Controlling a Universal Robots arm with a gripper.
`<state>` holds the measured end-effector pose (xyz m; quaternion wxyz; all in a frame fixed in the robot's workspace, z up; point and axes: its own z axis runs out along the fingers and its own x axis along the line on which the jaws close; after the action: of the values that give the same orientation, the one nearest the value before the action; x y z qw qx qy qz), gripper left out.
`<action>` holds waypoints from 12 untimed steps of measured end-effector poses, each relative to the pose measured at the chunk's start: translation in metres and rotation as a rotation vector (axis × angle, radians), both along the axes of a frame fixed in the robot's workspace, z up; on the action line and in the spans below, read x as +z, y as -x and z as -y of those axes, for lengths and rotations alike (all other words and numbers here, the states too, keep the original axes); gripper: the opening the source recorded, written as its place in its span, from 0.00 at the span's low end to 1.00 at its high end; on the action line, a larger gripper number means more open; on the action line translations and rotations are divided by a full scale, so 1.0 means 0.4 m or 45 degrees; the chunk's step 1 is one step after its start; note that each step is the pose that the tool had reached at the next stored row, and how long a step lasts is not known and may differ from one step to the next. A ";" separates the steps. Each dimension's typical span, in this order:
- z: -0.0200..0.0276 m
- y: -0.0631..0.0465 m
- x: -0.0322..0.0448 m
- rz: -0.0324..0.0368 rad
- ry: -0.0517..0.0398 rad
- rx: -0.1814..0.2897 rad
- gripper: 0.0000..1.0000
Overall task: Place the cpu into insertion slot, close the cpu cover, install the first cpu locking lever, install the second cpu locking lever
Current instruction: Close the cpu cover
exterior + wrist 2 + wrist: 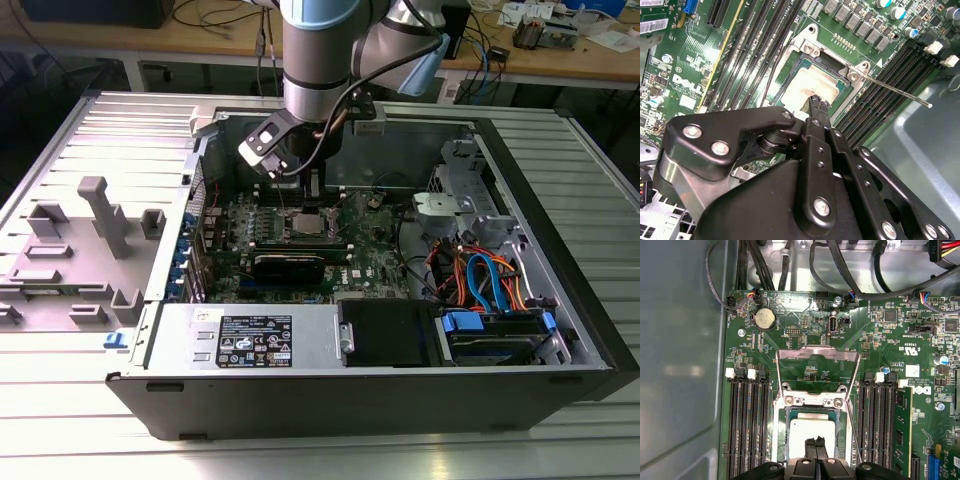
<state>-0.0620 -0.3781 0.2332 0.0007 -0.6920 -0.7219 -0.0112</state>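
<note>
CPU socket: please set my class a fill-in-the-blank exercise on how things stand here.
1. The cpu sits in the insertion ____.
2. The cover is ____, tilted back off the cpu.
3. Above the cpu, the pincer is ____, not open.
Missing words: slot; open; shut.

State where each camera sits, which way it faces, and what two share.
Exterior view: off the arm, above and outside the open computer case, looking down into it; the arm reaches in.
First wrist view: on the arm, facing straight onto the motherboard; the gripper shows.
Second wrist view: on the arm, looking slantwise along the gripper body.
Both wrist views share the gripper over the cpu in the insertion slot.
</note>
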 end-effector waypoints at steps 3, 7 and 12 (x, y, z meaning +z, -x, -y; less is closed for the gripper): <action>0.000 0.000 0.000 0.0000 0.000 0.000 0.11; 0.000 0.000 0.004 -0.0002 0.000 0.000 0.11; 0.000 0.000 0.008 -0.0001 0.000 0.000 0.11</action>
<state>-0.0620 -0.3781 0.2365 0.0007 -0.6920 -0.7219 -0.0111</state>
